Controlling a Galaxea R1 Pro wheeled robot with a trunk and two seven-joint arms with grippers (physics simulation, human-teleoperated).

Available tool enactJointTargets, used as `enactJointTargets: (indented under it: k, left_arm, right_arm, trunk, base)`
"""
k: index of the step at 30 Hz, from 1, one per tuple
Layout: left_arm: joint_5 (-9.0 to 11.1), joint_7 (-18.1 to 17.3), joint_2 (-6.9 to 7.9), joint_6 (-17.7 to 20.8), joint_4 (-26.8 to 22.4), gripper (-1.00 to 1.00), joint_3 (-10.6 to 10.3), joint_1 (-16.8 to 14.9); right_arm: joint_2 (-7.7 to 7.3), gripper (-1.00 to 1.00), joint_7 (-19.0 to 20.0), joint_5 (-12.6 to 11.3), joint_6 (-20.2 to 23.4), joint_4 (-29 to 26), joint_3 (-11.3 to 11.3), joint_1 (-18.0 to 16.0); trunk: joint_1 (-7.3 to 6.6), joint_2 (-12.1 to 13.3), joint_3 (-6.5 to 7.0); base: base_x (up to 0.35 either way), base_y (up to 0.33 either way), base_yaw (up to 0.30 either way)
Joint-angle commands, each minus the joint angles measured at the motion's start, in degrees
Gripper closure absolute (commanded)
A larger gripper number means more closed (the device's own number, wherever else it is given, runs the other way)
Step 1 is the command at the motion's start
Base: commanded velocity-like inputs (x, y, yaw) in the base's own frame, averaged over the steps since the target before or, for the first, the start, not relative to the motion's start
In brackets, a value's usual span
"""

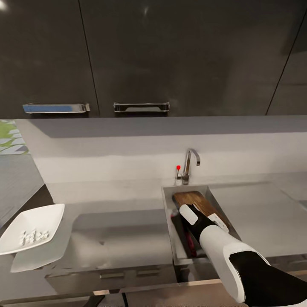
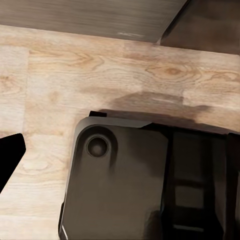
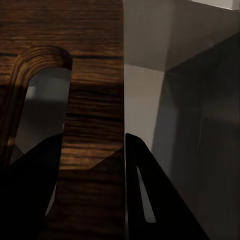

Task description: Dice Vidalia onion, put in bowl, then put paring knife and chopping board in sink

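Right wrist: claw (image 3: 90, 195) astride chopping board (image 3: 95, 85).

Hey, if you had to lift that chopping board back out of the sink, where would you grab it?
Probably the handle end of the chopping board, from above: it leans inside the sink, and the strip beside the slot is thin enough to pinch, where the right gripper sits.

I'm looking at a kitchen; a steel sink (image 1: 169, 213) with a tap (image 1: 190, 164) sits in a grey countertop (image 1: 119, 238). Dark cabinets (image 1: 128, 55) with metal handles (image 1: 141, 106) hang above.
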Motion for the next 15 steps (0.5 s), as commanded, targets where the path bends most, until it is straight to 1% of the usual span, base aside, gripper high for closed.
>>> enactJointTargets:
  k: [1,10,15]
  left_arm:
    - [0.6,-0.1,-0.04,0.0,-0.1,-1.00,0.1,0.0]
    - [0.6,-0.1,-0.04,0.0,-0.2,-1.00,0.1,0.0]
    - [0.6,-0.1,-0.04,0.0,-0.1,-1.00,0.1,0.0]
  right_arm:
    - [0.00,1.00,-0.1,-0.5,-0.6,0.1,0.5,-0.1]
    - [0.00,1.00,0.0,-0.4,-0.7,0.3,0.4,-0.1]
    - [0.00,1.00,1.0,-0.3,-0.7,0.4,0.4,-0.1]
  trunk:
    - [0.02,-0.1,-0.19]
    - [0.02,-0.1,-1.02]
    - [0.02,-0.1,-1.47]
  base:
    - [0.000,0.000,0.000]
    - [0.000,0.000,0.000]
    - [0.000,0.000,0.000]
